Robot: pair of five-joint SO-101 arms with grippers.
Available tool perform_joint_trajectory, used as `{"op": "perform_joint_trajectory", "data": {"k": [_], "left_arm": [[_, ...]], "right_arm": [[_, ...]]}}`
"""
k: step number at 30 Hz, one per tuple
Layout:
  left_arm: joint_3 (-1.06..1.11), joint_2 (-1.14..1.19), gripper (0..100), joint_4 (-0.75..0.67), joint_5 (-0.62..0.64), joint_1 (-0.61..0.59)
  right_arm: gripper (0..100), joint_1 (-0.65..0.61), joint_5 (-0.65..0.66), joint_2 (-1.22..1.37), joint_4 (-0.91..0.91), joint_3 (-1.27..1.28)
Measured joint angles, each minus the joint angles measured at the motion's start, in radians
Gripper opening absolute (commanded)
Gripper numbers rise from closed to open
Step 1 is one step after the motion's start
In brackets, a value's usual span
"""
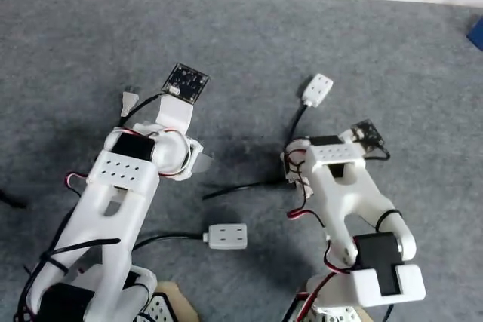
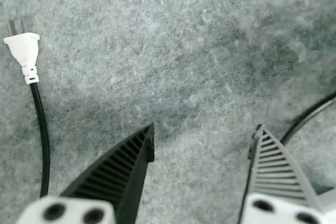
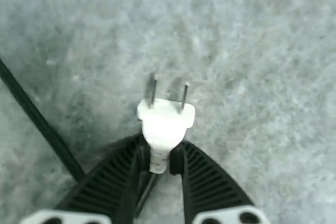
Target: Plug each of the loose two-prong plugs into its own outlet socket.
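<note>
- Grey mat (image 1: 392, 50): covers the whole table. Clock directions below are read in the high view, with 12 o'clock at the far edge.
- Left arm (image 1: 113, 194): rises from 7 o'clock and leans toward 11 o'clock.
- Left gripper (image 2: 205, 129): its two black ribbed fingers (image 2: 128, 163) are spread wide apart, with nothing but bare mat between them.
- Loose plug (image 1: 130, 101): a white two-prong plug lying flat on the mat at 10 o'clock, just beyond the left arm's wrist. It is well apart from the left gripper's fingers. Its black cord (image 2: 41, 129) trails back past one finger.
- Right arm (image 1: 339, 186): rises from 5 o'clock and is folded over toward the table's middle.
- Right gripper (image 3: 160, 153): its fingers are pressed together on the neck of the held plug (image 3: 165, 119). This plug is white and its two metal prongs point straight away from the gripper. Whether it touches the mat cannot be told.
- Far socket (image 1: 317, 90): a white outlet block at 2 o'clock, just beyond the right arm, with its cord leading back under the arm.
- Near socket (image 1: 227, 236): a white outlet block at 6 o'clock, between the two arms.
- Black cable (image 1: 241, 186): crosses the mat between the arms, on the 12 o'clock side of the near socket.
</note>
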Motion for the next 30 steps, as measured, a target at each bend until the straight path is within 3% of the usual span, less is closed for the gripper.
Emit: {"op": "perform_joint_trajectory", "data": {"k": [3, 5, 12, 16, 22, 26, 30], "left_arm": [[0.0, 0.0, 29, 0.0, 0.0, 0.0], [0.002, 0.0, 29, 0.0, 0.0, 0.0], [0.025, 0.0, 29, -0.015, 0.0, 0.0], [0.028, 0.0, 29, -0.031, 0.0, 0.0], [0.028, 0.0, 29, -0.031, 0.0, 0.0], [0.014, 0.0, 29, -0.011, -0.006, -0.003], [-0.092, 0.0, 29, 0.091, -0.054, -0.086]], "right_arm": [[0.6, 0.008, 0.115, -0.055, 0.123, -0.083], [0.6, 0.009, 0.259, -0.104, 0.166, -0.146], [0.6, 0.017, 0.979, -0.235, 0.296, -0.365], [0.6, -0.021, 1.105, -0.23, 0.456, -0.52], [0.6, -0.204, 1.353, -0.008, 0.801, -0.792], [0.6, -0.238, 1.519, 0.034, 0.825, -0.856], [0.6, -0.258, 1.665, 0.037, 0.825, -0.799]]}}
